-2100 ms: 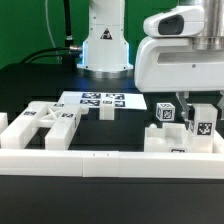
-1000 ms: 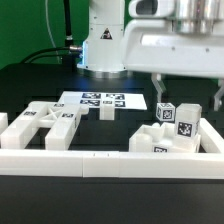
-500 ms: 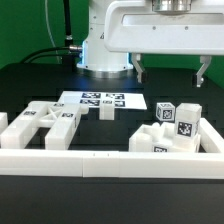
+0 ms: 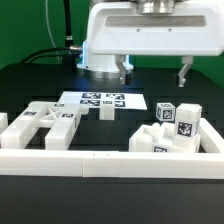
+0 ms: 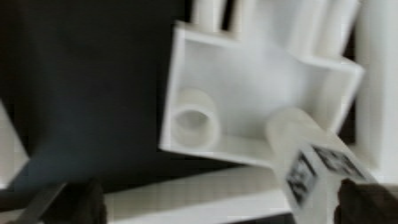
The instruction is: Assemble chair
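Now the spread fingers (image 4: pixel 183 72) have risen above the chair (image 4: pixel 176 130).

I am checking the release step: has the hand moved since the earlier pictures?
Yes. The hand has risen and shifted toward the exterior view's left, away from the tagged chair parts; it is open.

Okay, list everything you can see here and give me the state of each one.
gripper: open, empty, hanging above the parts.
cut-out frame: lying flat, not held.
tagged parts: clustered together, resting, not held.
marker board: lying flat, untouched.
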`<state>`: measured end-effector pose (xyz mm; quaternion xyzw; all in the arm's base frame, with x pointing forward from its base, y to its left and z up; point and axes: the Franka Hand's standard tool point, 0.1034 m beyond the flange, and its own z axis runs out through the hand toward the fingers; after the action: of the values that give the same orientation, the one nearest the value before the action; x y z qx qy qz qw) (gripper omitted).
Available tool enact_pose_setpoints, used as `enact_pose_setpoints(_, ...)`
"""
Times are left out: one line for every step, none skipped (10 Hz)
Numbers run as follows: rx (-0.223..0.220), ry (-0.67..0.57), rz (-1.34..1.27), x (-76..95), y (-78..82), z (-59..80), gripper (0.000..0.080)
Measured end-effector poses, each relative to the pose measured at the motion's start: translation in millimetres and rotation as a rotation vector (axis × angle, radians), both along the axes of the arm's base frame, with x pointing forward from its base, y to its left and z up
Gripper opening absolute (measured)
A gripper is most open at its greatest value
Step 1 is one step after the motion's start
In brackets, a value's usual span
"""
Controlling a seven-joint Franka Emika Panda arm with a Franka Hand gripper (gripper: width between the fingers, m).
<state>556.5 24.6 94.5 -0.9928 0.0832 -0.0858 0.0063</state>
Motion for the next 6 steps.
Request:
enact_pose_setpoints(-0.002, 0.009, -0.005, -7.0, -2.8, -5.3, 0.0649)
enact_pose_setpoints(-0.002, 0.006, -0.003, -4.9, -1.6, -4.3, 0.0649)
enact_pose_setpoints(-0.002, 0.005, -0.003, -4.7, -1.5, -4.2, 0.0649)
enact_pose_setpoints(-0.003, 0.007, -0.001, -5.6, -2.2, -5.7, 0.0649)
enact_pose_setpoints(-0.016, -0.011, 0.030, -12.4, -12.8, -12.2, 0.0649)
enact_pose_setpoints(-0.024, -0.010, 0.028, -30.7, -30.1, -24.0, 0.0649)
